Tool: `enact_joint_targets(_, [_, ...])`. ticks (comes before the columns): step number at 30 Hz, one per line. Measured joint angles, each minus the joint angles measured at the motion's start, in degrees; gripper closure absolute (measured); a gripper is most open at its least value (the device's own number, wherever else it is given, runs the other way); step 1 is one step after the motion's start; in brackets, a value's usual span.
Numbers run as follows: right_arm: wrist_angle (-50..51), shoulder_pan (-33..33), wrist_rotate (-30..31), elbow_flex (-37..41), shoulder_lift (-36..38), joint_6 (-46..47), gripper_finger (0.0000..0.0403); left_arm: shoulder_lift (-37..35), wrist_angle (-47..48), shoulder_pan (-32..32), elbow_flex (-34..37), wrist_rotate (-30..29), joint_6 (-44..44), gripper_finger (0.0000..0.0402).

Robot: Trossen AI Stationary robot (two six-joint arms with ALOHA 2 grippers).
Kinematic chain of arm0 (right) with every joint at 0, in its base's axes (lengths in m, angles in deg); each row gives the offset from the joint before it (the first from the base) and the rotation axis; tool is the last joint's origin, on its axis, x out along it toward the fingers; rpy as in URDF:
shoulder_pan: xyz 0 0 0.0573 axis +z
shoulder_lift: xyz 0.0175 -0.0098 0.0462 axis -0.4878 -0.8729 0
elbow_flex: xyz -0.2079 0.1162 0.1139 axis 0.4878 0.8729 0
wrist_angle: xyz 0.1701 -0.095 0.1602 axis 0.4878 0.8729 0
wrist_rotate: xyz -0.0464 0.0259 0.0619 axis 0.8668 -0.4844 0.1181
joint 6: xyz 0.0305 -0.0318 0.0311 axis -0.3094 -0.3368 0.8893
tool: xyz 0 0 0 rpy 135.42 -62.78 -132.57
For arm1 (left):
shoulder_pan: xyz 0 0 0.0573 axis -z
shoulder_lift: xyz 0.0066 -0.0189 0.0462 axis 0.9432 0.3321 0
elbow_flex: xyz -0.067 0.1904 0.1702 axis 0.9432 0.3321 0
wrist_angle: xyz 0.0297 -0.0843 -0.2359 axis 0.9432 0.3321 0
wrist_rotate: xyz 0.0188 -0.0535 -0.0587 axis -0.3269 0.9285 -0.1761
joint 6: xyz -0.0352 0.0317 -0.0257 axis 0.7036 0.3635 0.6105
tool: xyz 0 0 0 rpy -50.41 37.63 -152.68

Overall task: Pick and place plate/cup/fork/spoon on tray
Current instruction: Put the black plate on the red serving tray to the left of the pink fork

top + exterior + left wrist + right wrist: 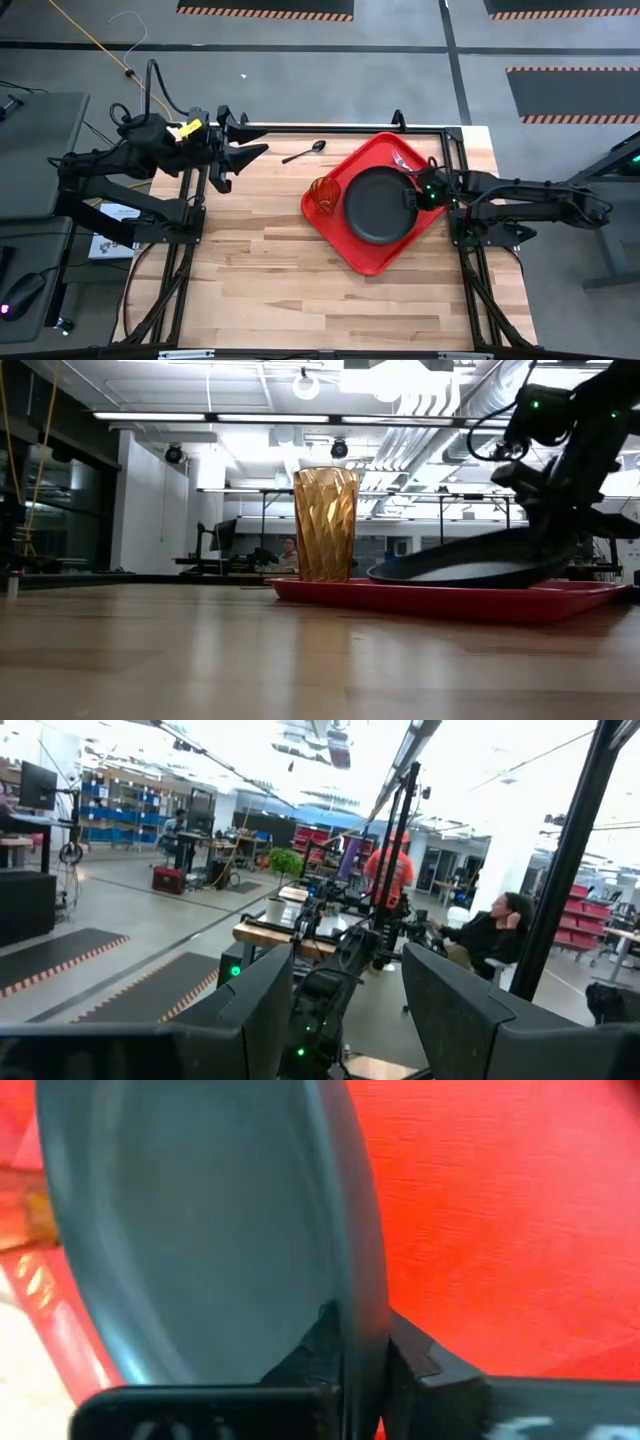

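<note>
The red tray (370,258) lies right of the table's middle. On it are the amber cup (323,195), standing upright at its left part (325,525), the silver fork (402,160) near its far corner, and the dark plate (378,205). My right gripper (412,195) is shut on the plate's right rim. In the low view the plate (460,568) is tilted. The dark spoon (305,152) lies on the bare wood beyond the tray. My left gripper (245,155) is open and empty at the table's far left, level above the wood. My right gripper pinches the plate's raised rim (362,1325) on its right side, one finger (318,1348) inside the plate and one finger (420,1365) outside it. The fingers come from the table's right, slanting down. The held side is raised (545,550); the opposite edge (385,573) rests on the tray.
Bare wood lies in front of and left of the tray (450,600). Black frame rails run along the table's left and right sides (470,270). People sit and stand in the room beyond the table (490,935).
</note>
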Motion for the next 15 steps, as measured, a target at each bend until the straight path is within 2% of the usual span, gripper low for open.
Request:
enact_joint_targets(7, [-3.7,-0.7,2.2,2.9,-0.2,3.9,0.0330,0.0,0.0,0.0,0.0,0.0,1.1,0.0225])
enact_joint_targets(15, [-4.2,-0.7,1.9,3.0,-0.2,4.7,0.0308,0.0,0.0,0.0,0.0,0.0,2.0,0.0225])
